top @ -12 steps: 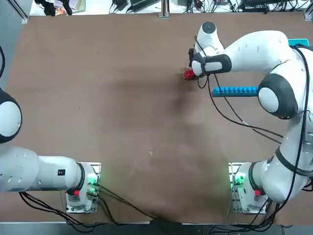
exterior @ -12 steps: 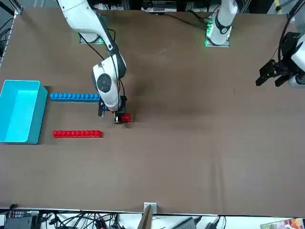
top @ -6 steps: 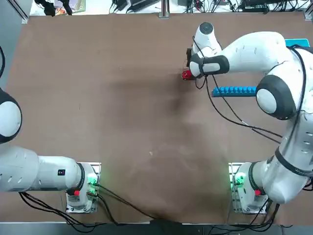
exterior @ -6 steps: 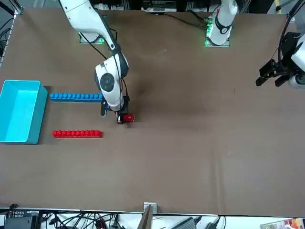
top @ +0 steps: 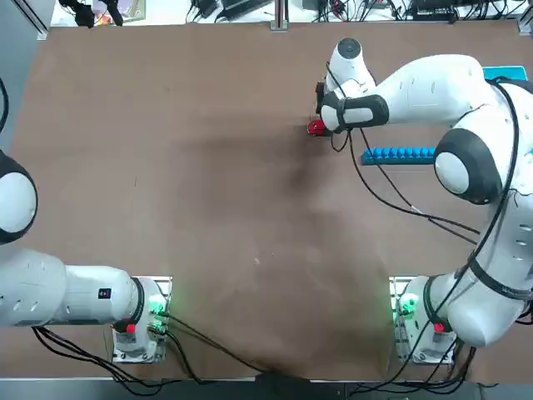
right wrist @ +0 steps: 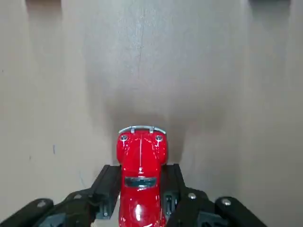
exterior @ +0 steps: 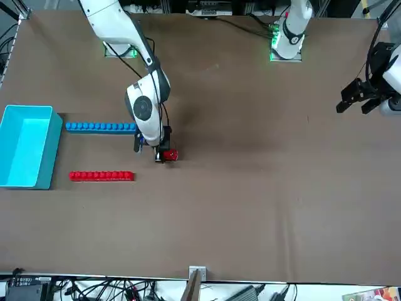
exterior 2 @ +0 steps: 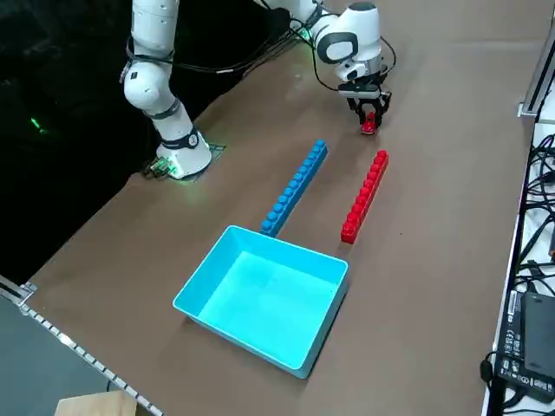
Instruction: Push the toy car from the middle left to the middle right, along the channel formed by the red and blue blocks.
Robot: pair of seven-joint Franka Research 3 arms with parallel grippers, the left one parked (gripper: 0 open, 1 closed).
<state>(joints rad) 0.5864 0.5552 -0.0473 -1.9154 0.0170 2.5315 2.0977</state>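
Observation:
The small red toy car [right wrist: 141,158] rests on the brown table between the fingers of my right gripper [right wrist: 140,191], which is shut on its rear half. In the front view the toy car [exterior: 169,155] lies just past the open end of the channel [exterior: 100,152], on the side away from the box. The light blue block bar [exterior: 100,127] and the red block bar [exterior: 101,176] lie parallel. From the right side, the gripper [exterior 2: 369,120] stands over the car [exterior 2: 368,127], beyond the ends of the blue bar [exterior 2: 297,187] and the red bar [exterior 2: 364,196]. In the top view the arm hides the red bar.
A light blue open box [exterior 2: 260,295] sits at the far end of the two bars, closing off that end of the channel [exterior 2: 329,192]. The box [exterior: 25,146] is near the table's edge. Cables hang from the right arm's wrist [top: 366,167].
My right gripper has slid the toy car a short way farther from the ends of the bars, toward the table's middle. The bars and the box have not moved.

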